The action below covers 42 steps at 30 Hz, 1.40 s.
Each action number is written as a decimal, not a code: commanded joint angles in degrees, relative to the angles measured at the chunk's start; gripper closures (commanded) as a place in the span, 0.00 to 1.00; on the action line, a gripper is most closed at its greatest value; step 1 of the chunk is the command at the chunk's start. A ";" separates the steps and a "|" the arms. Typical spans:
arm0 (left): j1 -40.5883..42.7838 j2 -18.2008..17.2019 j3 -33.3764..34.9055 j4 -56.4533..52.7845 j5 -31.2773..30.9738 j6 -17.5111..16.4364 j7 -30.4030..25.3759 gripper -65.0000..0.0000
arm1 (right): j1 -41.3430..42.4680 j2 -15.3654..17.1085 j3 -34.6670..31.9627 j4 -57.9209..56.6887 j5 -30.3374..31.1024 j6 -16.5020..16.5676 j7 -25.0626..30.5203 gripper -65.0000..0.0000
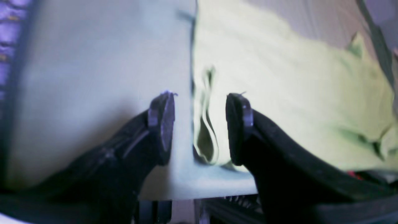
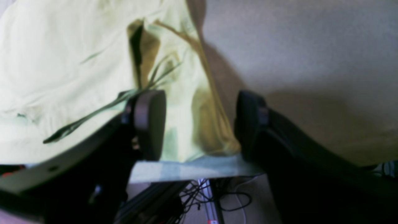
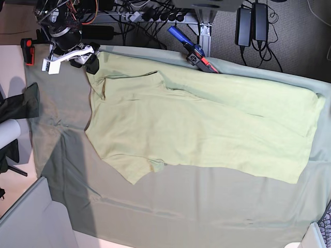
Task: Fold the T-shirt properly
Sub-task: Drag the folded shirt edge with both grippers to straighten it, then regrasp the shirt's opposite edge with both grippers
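The pale yellow-green T-shirt [image 3: 196, 124] lies spread across the grey-green table cloth [image 3: 181, 206], with one long edge folded over along the far side. My left gripper [image 1: 200, 124] is open at the table's far edge. A rumpled fold of the T-shirt [image 1: 279, 93] stands loose between its two dark fingers, clear of both pads. In the base view that left gripper [image 3: 202, 61] is mostly out of frame at the right edge. My right gripper [image 2: 199, 124] is also open, straddling a wrinkled corner of the T-shirt [image 2: 77, 77] without pinching it. In the base view this right gripper [image 3: 91, 63] is at the shirt's top left corner.
Cables and black power bricks [image 3: 252, 23] lie on the floor past the far table edge. A dark object [image 3: 26, 101] and a white roll [image 3: 8, 133] sit off the left side. A grey panel [image 3: 31, 222] stands at the bottom left.
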 commanded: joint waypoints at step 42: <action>-45.72 -0.17 32.28 -46.40 30.58 2.80 -22.51 0.53 | 4.87 4.11 4.72 1.05 -1.18 1.29 2.64 0.45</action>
